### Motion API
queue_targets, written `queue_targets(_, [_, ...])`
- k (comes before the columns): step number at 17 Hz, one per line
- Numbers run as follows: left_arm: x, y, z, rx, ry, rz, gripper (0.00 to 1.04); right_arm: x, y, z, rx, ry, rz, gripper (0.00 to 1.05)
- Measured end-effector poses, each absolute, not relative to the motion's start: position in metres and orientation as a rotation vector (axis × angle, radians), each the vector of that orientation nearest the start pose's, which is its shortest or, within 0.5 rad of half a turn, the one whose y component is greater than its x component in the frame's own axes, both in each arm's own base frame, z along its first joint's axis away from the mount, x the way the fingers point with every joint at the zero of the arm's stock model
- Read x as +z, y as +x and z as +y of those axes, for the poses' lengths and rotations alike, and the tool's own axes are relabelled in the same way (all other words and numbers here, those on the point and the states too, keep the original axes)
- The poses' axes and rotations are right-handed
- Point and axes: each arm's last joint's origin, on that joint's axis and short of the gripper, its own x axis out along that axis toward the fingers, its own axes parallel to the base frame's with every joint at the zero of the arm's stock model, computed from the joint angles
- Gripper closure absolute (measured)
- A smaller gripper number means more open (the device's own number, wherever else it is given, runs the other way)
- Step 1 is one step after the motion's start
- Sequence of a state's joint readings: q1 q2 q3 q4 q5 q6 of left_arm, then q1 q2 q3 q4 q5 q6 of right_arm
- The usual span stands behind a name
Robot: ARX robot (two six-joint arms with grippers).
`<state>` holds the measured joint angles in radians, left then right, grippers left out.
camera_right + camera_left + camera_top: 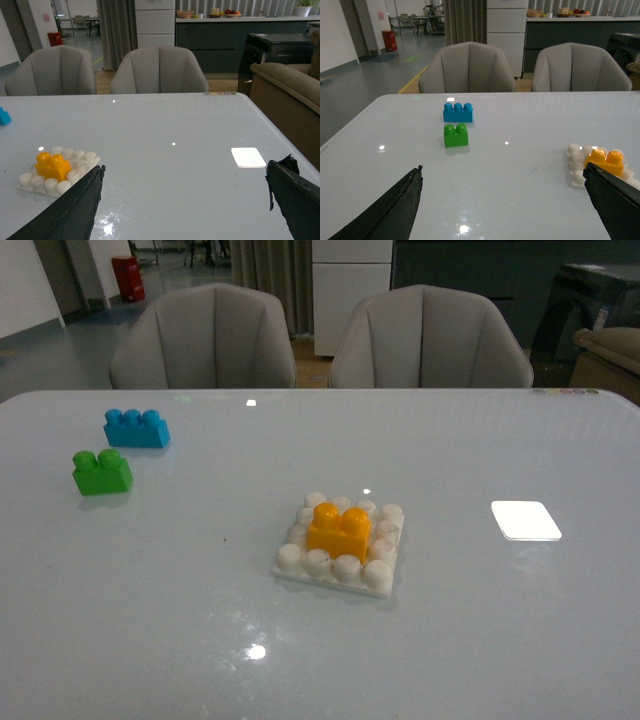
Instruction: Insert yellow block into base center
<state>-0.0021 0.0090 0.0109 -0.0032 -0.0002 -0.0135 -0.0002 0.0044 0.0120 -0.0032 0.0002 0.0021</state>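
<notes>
On base (340, 560) center — yellow block (338, 530) seated; both grippers spread wide, fingertips in view

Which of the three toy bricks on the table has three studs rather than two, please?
The blue brick, farthest from the robot; the green brick and the yellow block each show two.

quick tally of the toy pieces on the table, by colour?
Yellow: 1, the yellow block, sitting on the base
Green: 1, the green brick
Blue: 1, the blue brick
White: 1, the base, a studded plate
Total: 4
</notes>
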Motion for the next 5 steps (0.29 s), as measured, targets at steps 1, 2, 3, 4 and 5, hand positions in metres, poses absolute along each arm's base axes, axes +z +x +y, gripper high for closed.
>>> queue_targets(1, [0.1662,0.0976,-0.0002,-0.002,-0.014,0.001,0.07,0.1670,0.0972,0.0000,0.000,0.002,-0.005,0.06])
queue_targets(2, [0.1662,0.0976,-0.0002,-0.002,-0.014,0.002,0.07,0.1670,0.0972,0.0000,0.000,0.002,-0.005,0.06])
queue_targets(3, [0.1662,0.0976,-0.0002,-0.002,-0.014,0.002,0.07,0.1670,0.0972,0.0000,0.000,0.002,-0.005,0.06])
queue_targets(4, [0.1662,0.0976,-0.0002,-0.002,-0.014,0.001,0.07,0.1670,0.0972,0.0000,0.000,0.002,-0.005,0.06])
queue_targets(5, [0.1662,0.0976,-0.0002,-0.002,-0.014,0.001,0.07,0.1670,0.0972,0.0000,-0.001,0.002,-0.005,0.06])
